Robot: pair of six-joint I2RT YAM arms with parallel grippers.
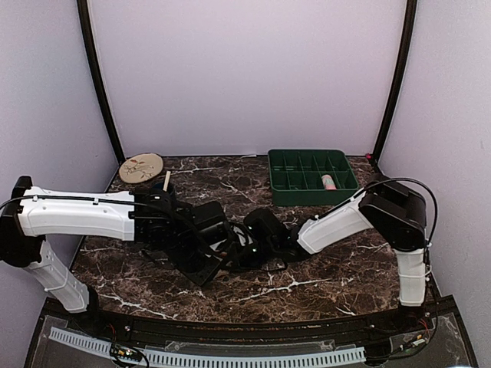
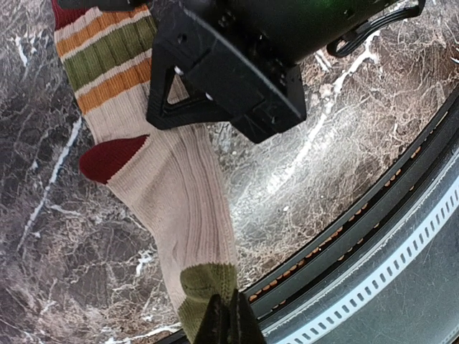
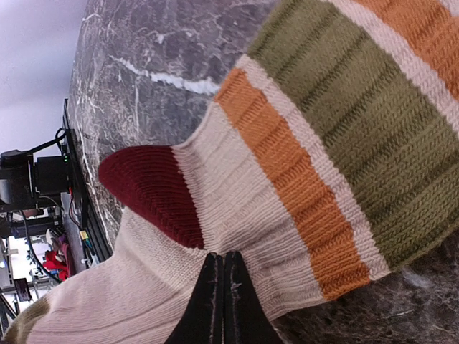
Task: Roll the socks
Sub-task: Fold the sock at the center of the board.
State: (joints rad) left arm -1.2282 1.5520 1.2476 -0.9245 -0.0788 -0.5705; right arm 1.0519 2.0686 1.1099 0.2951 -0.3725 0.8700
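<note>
Marbled tabletop (image 2: 43, 215), near edge: left gripper (image 2: 228, 315) and right gripper (image 3: 222, 287), both closed, pin a cream striped fabric sock (image 2: 179, 186) flat, likely for rolling.

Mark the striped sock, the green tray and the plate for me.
striped sock (image 2: 179, 193): left wrist view, cream foot part.
green tray (image 1: 314, 198): top view, front wall.
plate (image 1: 150, 162): top view, right side.

text: none can be read in any view | labels, brands: none | numbers, signs: none | plate (image 1: 141, 167), left middle of the top view: small coloured marks, too small to tell if they are letters
</note>
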